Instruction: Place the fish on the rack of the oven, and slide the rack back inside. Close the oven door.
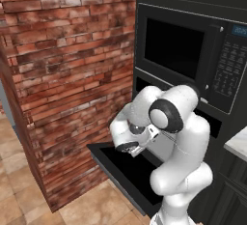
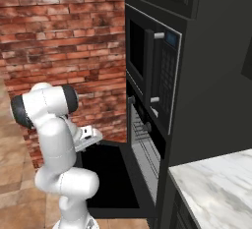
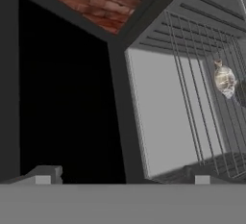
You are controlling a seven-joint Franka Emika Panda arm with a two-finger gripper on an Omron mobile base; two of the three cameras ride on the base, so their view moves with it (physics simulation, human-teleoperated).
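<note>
Fish (image 3: pixel 224 80) lying on rack (image 3: pixel 192 103) inside oven (image 2: pixel 147 149), door (image 1: pixel 123 168) down, tool (image 3: pixel 122 177) spread apart, holding nothing.

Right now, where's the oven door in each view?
Left base view: oven door lies folded down flat at lower centre, behind the arm.
Right base view: lower centre, right of the arm.
Hand view: dark panel at left.
Shared landmark: brick wall.
</note>
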